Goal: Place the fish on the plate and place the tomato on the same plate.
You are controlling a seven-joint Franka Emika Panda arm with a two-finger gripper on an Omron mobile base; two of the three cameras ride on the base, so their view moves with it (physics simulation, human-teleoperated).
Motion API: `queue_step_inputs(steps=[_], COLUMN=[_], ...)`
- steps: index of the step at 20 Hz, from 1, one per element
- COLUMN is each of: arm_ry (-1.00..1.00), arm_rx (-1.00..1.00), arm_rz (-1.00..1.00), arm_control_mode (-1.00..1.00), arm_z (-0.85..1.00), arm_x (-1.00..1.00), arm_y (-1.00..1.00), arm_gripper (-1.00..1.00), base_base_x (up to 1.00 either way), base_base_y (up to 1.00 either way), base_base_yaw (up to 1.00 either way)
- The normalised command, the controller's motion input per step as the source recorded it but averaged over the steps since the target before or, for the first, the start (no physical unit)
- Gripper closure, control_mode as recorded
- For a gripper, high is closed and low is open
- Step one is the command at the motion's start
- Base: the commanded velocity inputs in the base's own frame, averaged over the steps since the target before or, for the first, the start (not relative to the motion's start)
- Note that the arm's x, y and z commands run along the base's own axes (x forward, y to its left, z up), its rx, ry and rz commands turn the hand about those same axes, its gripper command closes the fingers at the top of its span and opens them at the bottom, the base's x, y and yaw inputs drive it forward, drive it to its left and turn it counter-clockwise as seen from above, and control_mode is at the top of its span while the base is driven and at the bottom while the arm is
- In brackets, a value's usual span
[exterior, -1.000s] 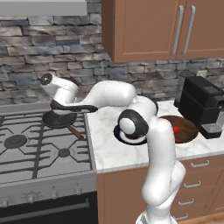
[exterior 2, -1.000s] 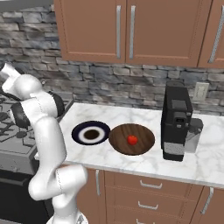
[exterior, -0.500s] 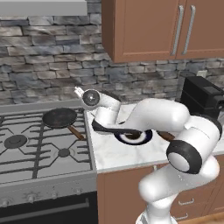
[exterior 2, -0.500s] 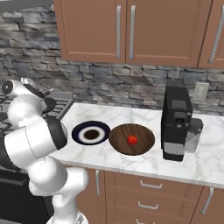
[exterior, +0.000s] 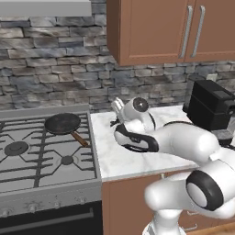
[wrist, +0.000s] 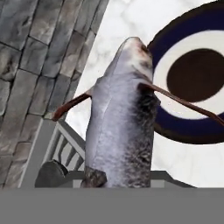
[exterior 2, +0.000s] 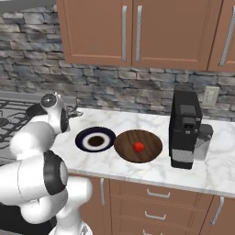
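One fish (wrist: 124, 127) is hanging in my gripper (wrist: 116, 177), clamped between its fingers above the bench beside the plate (exterior 2: 95, 139), while the tomato (exterior 2: 138, 146) is sitting on the brown board (exterior 2: 149, 153).

The back wall (exterior: 50, 87) is of grey stone blocks. Above it hang brown wooden cabinets (exterior 2: 133, 32) with metal handles. The counter (exterior 2: 215, 167) is of white marble, with brown drawers (exterior 2: 158, 202) under it. On the left stands a gas stove (exterior: 32, 156) with black grates.
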Motion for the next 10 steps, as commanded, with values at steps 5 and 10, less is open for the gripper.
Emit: queue_step_inputs(steps=[5,10], arm_ry=[0.32,0.13], arm_rx=[-0.01,-0.07], arm_rz=[-0.01,0.00], arm_control_mode=[-1.00,-1.00], arm_z=[-0.10,-0.57], arm_x=[0.23,0.28], arm_y=[-0.47,-0.32], arm_gripper=[1.00,1.00], base_base_x=[0.00,0.00], base_base_y=[0.00,0.00], base_base_yaw=[0.00,0.00])
